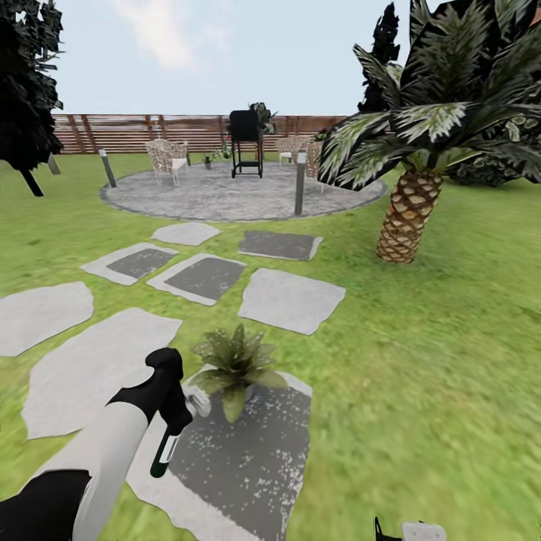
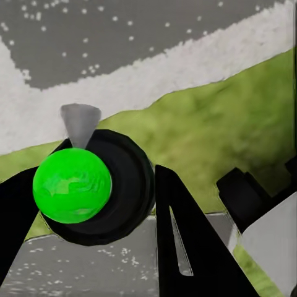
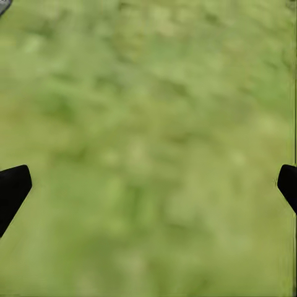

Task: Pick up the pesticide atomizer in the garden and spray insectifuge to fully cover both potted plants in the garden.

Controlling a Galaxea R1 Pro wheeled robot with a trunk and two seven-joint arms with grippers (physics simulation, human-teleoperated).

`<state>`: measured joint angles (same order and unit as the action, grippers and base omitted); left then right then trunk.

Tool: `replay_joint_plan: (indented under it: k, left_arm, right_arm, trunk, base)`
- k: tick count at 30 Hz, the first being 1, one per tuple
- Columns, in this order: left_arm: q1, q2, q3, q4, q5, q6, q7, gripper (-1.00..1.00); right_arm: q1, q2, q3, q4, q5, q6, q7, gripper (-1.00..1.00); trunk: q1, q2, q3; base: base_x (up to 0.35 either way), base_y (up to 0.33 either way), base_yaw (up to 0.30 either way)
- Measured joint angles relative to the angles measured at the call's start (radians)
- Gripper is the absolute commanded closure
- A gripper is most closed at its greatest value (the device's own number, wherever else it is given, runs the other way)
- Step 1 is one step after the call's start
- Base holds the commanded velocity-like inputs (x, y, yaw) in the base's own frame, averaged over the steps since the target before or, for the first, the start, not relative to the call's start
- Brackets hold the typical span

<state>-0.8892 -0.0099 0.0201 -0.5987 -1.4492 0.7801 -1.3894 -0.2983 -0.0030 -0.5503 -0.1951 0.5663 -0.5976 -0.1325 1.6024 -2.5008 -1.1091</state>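
Broadly: lawn [image 1: 451, 361] runs across the whole frame, brown slatted fence [image 1: 150, 131] along the upper edge, round grey patio [image 1: 225, 197] in the upper middle with chairs and a black grill. A tall palm [image 1: 409, 218] stands at right centre. Grey stepping stones [image 1: 289, 300] lead from the patio down toward the lower left.

One potted plant [image 1: 237, 362], a low rosette of pointed leaves, sits in the lower middle of the frame at the far end of the nearest dark stone [image 1: 248, 458].

The left gripper [image 1: 174, 424], lower left, is pinching the sprayer [image 1: 167, 447]; the dark bottle hangs below the fingers and the pale trigger head points toward the plant. Likely held so to aim the nozzle at the leaves. The left wrist view shows the fingers [image 2: 185, 241] pressed against the sprayer's round black body, a green ball at its end, pale nozzle cone beyond.

Sprayer sits just beside the plant, not touching.

Right gripper [image 3: 148, 185]: fingers spread wide over bare grass, holding nothing.
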Motion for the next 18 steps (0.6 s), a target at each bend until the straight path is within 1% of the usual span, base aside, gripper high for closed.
replay_joint_plan:
  k: [6, 11, 13, 18]
  left_arm:
    - [0.003, 0.000, 0.001, 0.000, -0.003, 0.000, 0.003, 1.00]
    - [0.003, 0.006, 0.001, -0.006, -0.007, 0.000, 0.007, 1.00]
    - [0.003, 0.008, 0.001, -0.003, -0.007, 0.000, 0.022, 1.00]
    - [0.004, 0.004, 0.000, 0.002, -0.007, 0.000, 0.038, 1.00]
  right_arm:
    - [0.000, 0.000, 0.001, 0.000, 0.000, 0.001, 0.000, -1.00]
    - [0.000, 0.000, 0.001, 0.000, 0.001, 0.000, 0.000, -1.00]
    - [0.000, 0.000, 0.001, 0.000, 0.001, 0.001, 0.000, -1.00]
    - [0.000, 0.000, 0.001, 0.000, 0.001, 0.001, 0.000, -1.00]
  trunk:
    - [0.000, 0.000, 0.000]
    - [0.000, 0.000, 0.000]
    - [0.000, 0.000, 0.000]
    - [0.000, 0.000, 0.000]
  base:
    - [0.005, -0.270, 0.020]
    - [0.076, -0.269, 0.237]
    - [0.165, -0.249, 0.274]
    - [0.169, -0.243, 0.276]
